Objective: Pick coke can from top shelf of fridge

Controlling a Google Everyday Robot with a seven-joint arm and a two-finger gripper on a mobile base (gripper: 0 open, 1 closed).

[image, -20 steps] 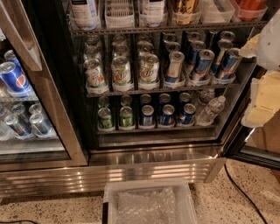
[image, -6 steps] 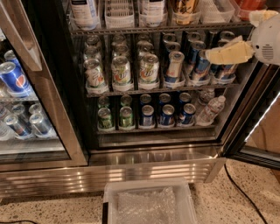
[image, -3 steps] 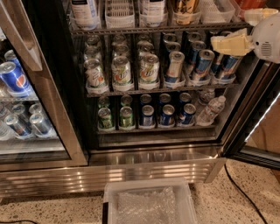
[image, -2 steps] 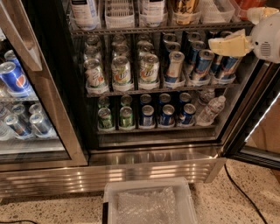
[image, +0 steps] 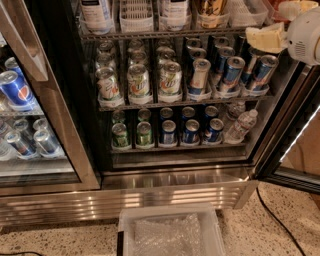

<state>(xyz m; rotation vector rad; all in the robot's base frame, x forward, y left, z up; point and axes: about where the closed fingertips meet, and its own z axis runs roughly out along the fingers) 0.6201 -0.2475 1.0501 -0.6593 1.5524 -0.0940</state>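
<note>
The fridge (image: 175, 184) stands open, with a dark interior and wire racks. Its top shelf (image: 150, 34) carries clear plastic bins (image: 136, 17) and bottles (image: 95, 11). My gripper (image: 257, 38), pale yellow on a white arm (image: 306, 35), hangs at the right end of the top shelf, level with the rack's front edge. A patch of red (image: 278, 16) shows at the top right just behind the gripper. I cannot tell whether it is the coke can, as most of it is hidden or cut off by the frame.
White-and-green cans (image: 139, 80) and blue-and-silver cans (image: 231, 72) fill the middle rack. Smaller cans and water bottles (image: 241, 125) sit on the lower rack. The open glass door (image: 292, 150) is at the right. A Pepsi unit (image: 15, 90) stands at the left. A white bin (image: 170, 232) and a black cable (image: 275, 220) lie on the floor.
My gripper has risen from beside the middle rack at the right edge, moved left to the top shelf's right end, and in the last second crept slightly higher.
</note>
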